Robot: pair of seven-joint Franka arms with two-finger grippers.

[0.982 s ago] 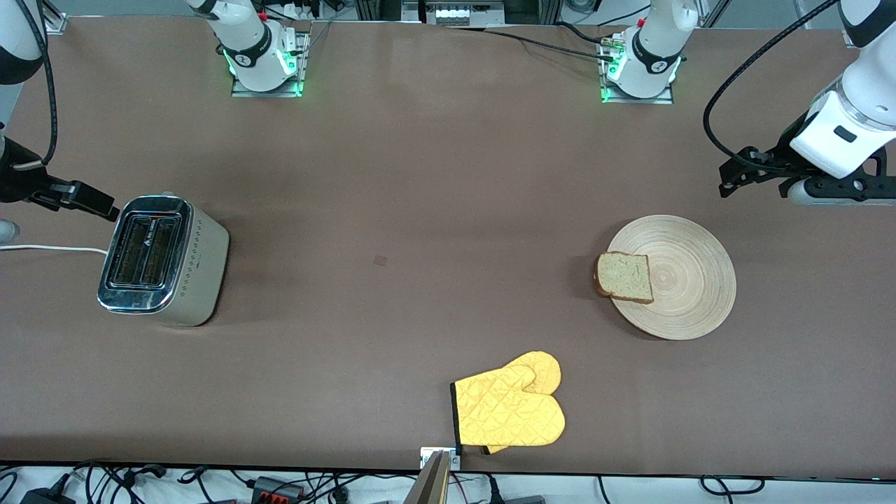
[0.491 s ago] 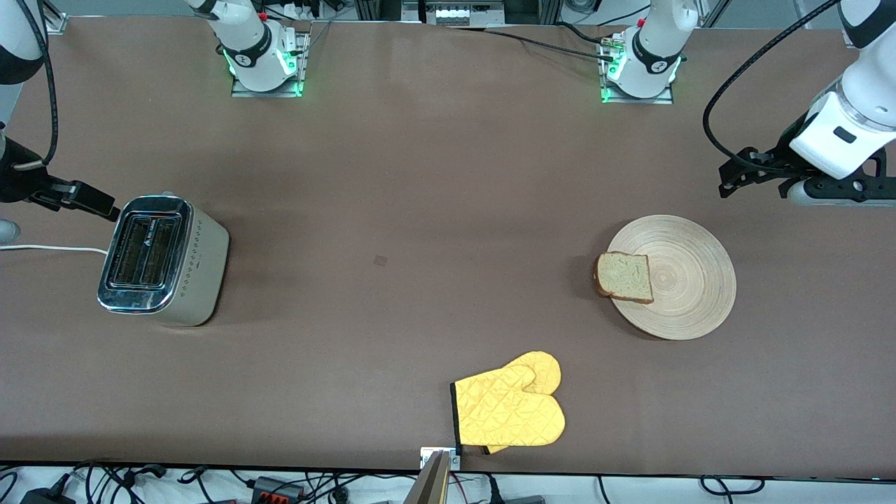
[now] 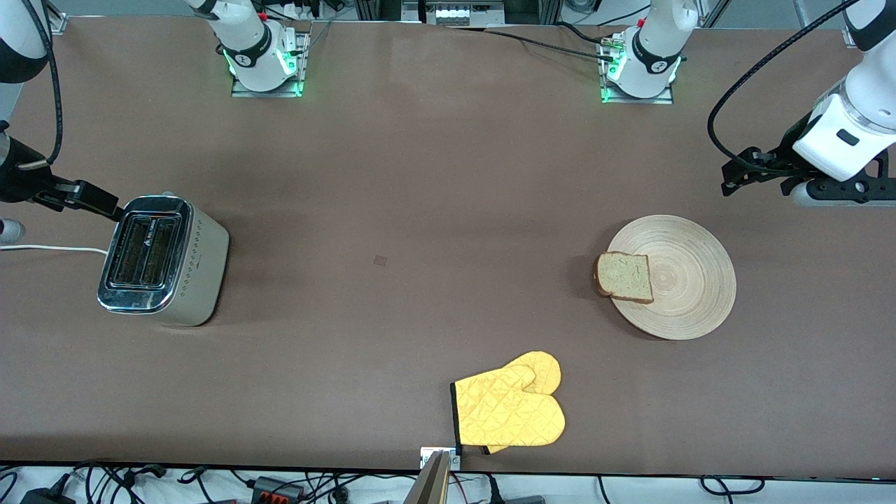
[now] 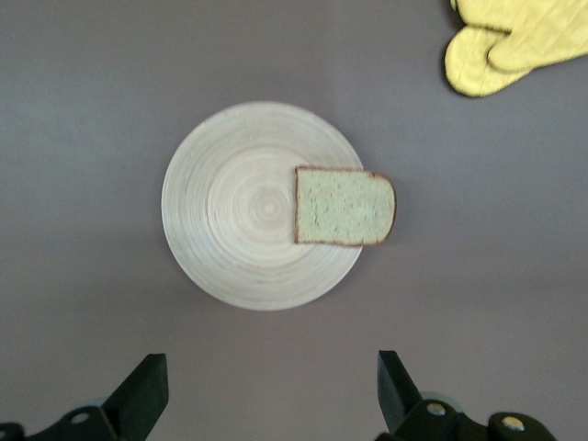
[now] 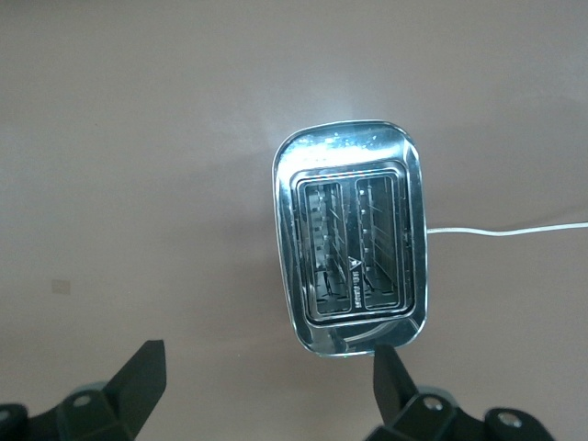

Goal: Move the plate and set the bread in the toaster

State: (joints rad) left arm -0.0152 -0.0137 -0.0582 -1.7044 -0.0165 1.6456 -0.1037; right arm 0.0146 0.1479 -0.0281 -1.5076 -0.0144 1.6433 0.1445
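Left claw [image 4: 266,395] spread wide, empty, high above plate [image 4: 230,207]; right claw [image 5: 266,390] likewise above toaster [image 5: 351,248].

My work surface is one broad brown table [image 3: 434,210], matte and evenly lit, with soft shadows. On it, a small dark square mark [image 3: 380,260] sits about midway. Nearer the front camera than that mark, a tangle of black cables [image 3: 210,483] runs along the table's edge on a pale floor.
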